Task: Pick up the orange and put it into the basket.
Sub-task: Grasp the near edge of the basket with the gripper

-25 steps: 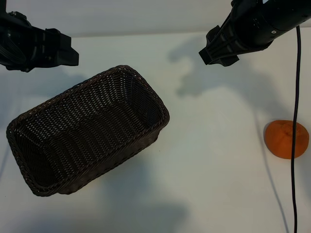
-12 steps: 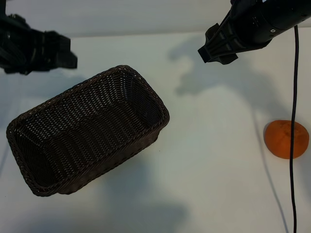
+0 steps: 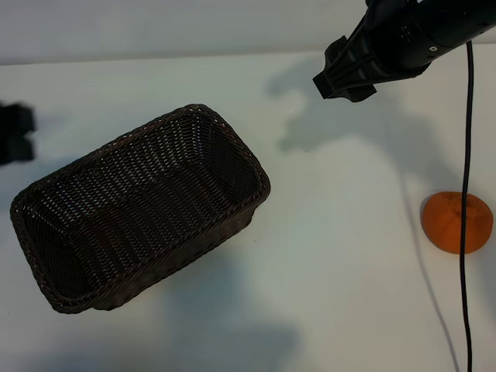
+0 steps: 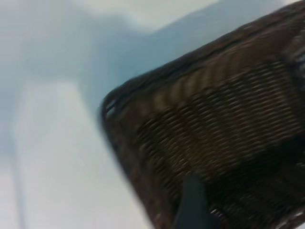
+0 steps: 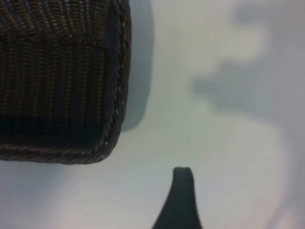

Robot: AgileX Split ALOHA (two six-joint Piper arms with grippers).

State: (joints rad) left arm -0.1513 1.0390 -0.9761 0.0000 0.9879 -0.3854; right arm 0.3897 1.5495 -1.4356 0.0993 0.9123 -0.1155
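Dark-brown woven basket [image 3: 139,209], bright-orange orange [image 3: 448,222]

The left gripper [image 3: 14,132] shows only as a dark, blurred piece at the left edge of the worktop in the exterior view, with the arm behind it out of sight. Its jaws stand wide apart with nothing between them; one finger [image 4: 193,205] shows in its wrist view. The right arm reaches in from the far right corner, the right gripper [image 3: 341,74] pointing down and leftward above the worktop, jaws wide apart and holding nothing.
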